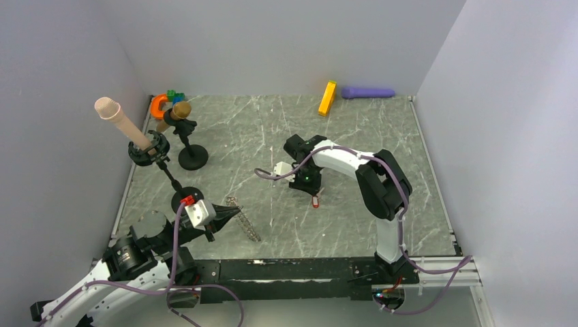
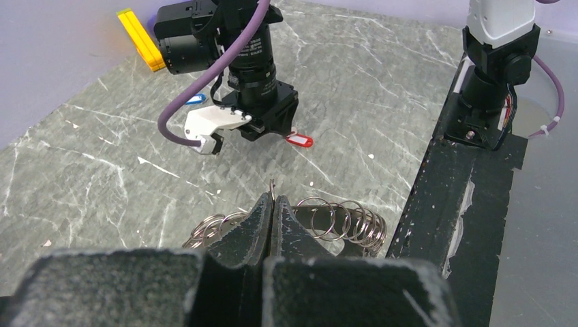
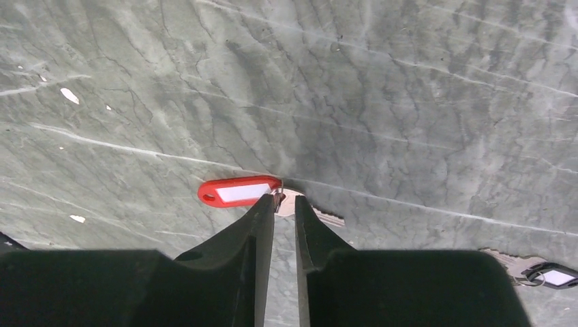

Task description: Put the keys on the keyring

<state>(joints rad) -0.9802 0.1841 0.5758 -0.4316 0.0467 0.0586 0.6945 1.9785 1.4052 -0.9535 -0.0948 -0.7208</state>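
My left gripper [image 1: 235, 212] [image 2: 272, 201] is shut on the keyring [image 2: 341, 221], a floppy chain of silver rings [image 1: 249, 228] that sags in the air, clear of the table, on both sides of the jaws. My right gripper [image 1: 307, 185] [image 3: 283, 201] points down at the table. Its jaws stand narrowly apart, with the tips at the metal head of the key with the red tag [image 3: 238, 191] [image 1: 315, 201]. The red tag lies flat, left of the tips. A blue tag [image 2: 195, 99] lies behind the right arm. A black tag [image 3: 555, 276] shows at the lower right. No green tag shows.
A long yellow block [image 1: 327, 98] and a purple cylinder [image 1: 368, 92] lie by the back wall. Black stands [image 1: 193, 157], one holding a beige cylinder [image 1: 123, 121], stand at the left. A black rail [image 1: 293, 269] runs along the near edge.
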